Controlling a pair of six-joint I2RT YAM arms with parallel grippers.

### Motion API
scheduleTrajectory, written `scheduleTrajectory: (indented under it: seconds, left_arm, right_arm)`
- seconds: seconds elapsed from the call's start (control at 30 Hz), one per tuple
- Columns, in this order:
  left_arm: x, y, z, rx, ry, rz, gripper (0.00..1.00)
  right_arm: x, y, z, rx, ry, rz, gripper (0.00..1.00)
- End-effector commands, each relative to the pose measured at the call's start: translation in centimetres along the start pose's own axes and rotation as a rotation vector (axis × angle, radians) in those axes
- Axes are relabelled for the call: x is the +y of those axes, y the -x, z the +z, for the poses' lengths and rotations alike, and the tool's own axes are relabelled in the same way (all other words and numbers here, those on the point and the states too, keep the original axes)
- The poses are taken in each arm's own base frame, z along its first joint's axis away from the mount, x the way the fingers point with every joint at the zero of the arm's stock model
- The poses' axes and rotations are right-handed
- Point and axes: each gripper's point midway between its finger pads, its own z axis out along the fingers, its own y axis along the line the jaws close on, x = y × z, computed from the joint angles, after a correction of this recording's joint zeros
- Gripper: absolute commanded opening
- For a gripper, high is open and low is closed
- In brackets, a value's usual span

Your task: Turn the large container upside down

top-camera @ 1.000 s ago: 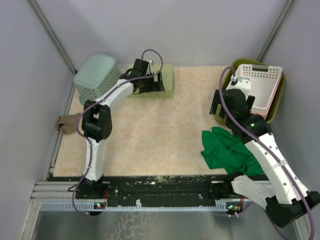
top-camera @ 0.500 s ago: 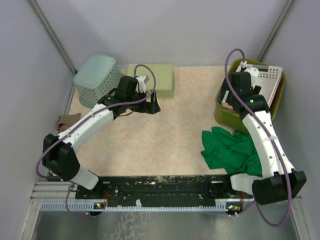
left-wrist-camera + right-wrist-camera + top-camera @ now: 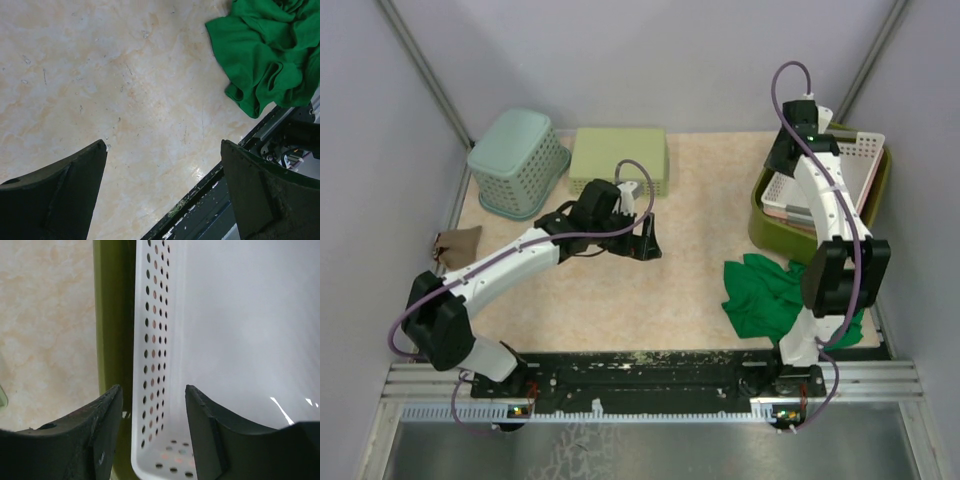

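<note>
The right gripper (image 3: 152,390), jaws parted to a middling gap and holding nothing, hangs over the left rim of the large container (image 3: 767,218), at two o'clock on the table (image 3: 700,200). In the wrist view both the olive wall (image 3: 112,315) and the perforated side of a white basket (image 3: 155,340) lie between its fingers. The left gripper (image 3: 645,245), spread wide and empty, hovers over bare table near the centre, with a crumpled green cloth (image 3: 265,50) at its four o'clock.

The tub appears to be smooth moulded plastic with rounded corners: probably light, stiff enough to keep its shape but springy at the lip, and slick under hard pads. The rolled rim looks the soundest hold, pinched across the wall; a grip on opposite sides would likely steady the turn. The white basket (image 3: 855,165) sits tilted inside and would probably tumble out if the tub went over now. Something pinkish shows beneath it; what it is cannot be told.

A teal basket (image 3: 515,160) and a pale yellow-green basket (image 3: 620,160) rest base-up at eleven o'clock.
</note>
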Motion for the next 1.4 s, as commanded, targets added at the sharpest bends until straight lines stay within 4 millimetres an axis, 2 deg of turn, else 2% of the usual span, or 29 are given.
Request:
scheduleTrajectory:
  seconds: [0.0,0.3,0.4,0.47,0.5,0.53,0.67,0.83,0.97,1.07,1.2,1.37]
  left_arm:
    - [-1.4,2.4,-1.3,-0.069,-0.019,0.051,1.00]
    - [0.1,0.6,-2.1,-0.058,0.035,0.047,1.00]
    - [0.3,-0.2,-2.2,-0.052,0.039,0.031,1.00]
    - [0.3,-0.4,-2.3,-0.050,0.037,0.026,1.00]
    - [0.4,-0.4,-2.4,-0.050,0.037,0.028,1.00]
    - [0.4,-0.4,-2.4,-0.051,0.038,0.031,1.00]
    - [0.5,-0.2,-2.4,-0.034,0.055,0.046,1.00]
    - [0.7,0.6,-2.3,-0.070,0.061,0.038,1.00]
    - [2.8,0.6,-2.2,-0.073,0.086,-0.019,1.00]
    - [4.7,1.5,-3.5,-0.095,0.099,-0.075,1.00]
    - [7.2,3.4,-5.8,-0.176,0.149,-0.108,1.00]
    - [8.9,4.8,-7.6,-0.225,0.216,-0.109,1.00]
  right_arm:
    - [1.1,2.3,2.4,-0.020,0.009,0.034,0.52]
    - [0.5,1.6,6.5,0.026,-0.033,0.039,0.45]
    - [-0.1,1.2,7.0,0.042,-0.055,0.037,0.28]
    - [-0.5,1.8,6.2,0.019,-0.064,0.041,0.09]
    - [-0.7,2.1,5.6,0.002,-0.062,0.042,0.00]
    - [-0.8,2.6,4.9,-0.018,-0.059,0.042,0.00]
    - [-1.6,5.5,0.3,-0.115,-0.032,0.059,0.00]
    - [-2.5,9.6,-7.7,-0.280,0.044,0.087,0.00]
    - [-0.8,11.4,-13.2,-0.352,0.227,0.089,0.00]
    - [0.3,12.0,-16.7,-0.383,0.342,0.092,0.00]
    - [0.9,12.2,-19.7,-0.419,0.393,0.068,0.00]
    - [0.7,12.4,-20.7,-0.435,0.394,0.056,0.00]
